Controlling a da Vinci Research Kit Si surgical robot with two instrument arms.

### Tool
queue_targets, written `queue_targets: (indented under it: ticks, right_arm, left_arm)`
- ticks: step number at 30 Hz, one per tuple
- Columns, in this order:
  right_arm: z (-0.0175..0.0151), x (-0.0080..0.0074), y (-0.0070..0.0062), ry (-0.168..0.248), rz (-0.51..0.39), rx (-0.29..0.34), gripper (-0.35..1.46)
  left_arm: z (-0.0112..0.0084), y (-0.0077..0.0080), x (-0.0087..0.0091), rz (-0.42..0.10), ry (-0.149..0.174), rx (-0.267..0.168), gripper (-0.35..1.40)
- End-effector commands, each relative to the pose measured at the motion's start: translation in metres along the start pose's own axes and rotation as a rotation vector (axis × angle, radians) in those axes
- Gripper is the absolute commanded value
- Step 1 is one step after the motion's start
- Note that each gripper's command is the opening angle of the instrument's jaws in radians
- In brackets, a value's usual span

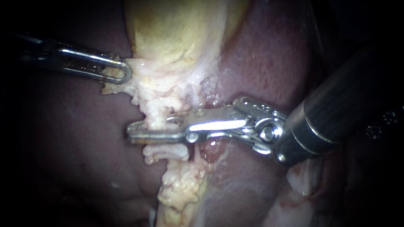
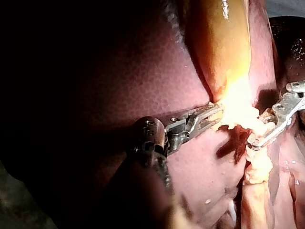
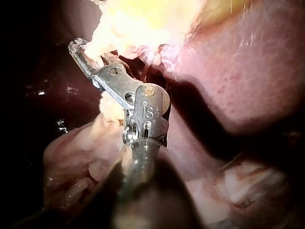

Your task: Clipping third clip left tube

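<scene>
Nearest the lens, the dark shaft of the right instrument is seen entering from the right edge of the frame, above centre, and its bright metal end is carried leftward to the middle of the picture. This instrument is clamped on the tube, a pale, knobbly strand at the centre of the frame that hangs down from the gallbladder. The strand is pinched from the front and from behind, a short way back from the instrument's end. The same hold is shown in the right wrist view, where the strand is crossed by the metal end.

At the upper left of the frame the left instrument is pressed together on the pale tissue at the gallbladder's lower edge, and that tissue is drawn out toward the left. The two instruments are kept well apart, with the tube between them.

The yellow gallbladder is found at the top centre. The dark red liver is spread around it on both sides and beneath the right instrument. More pale, lumpy tissue is seen below the clamped spot, running toward the bottom edge.
</scene>
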Motion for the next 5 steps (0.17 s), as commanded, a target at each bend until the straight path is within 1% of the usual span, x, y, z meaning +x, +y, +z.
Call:
queue_targets:
  ticks: [1, 5]
  right_arm:
    - [0.0000, -0.0001, 0.0001, 0.000, 0.000, 0.000, -0.35]
    - [0.0001, -0.0002, 0.0001, 0.000, -0.001, -0.003, -0.35]
  left_arm:
    - [0.0000, 0.0000, 0.0000, 0.000, 0.000, 0.000, -0.35]
    - [0.0000, 0.0000, 0.0000, 0.000, 0.000, 0.000, -0.35]
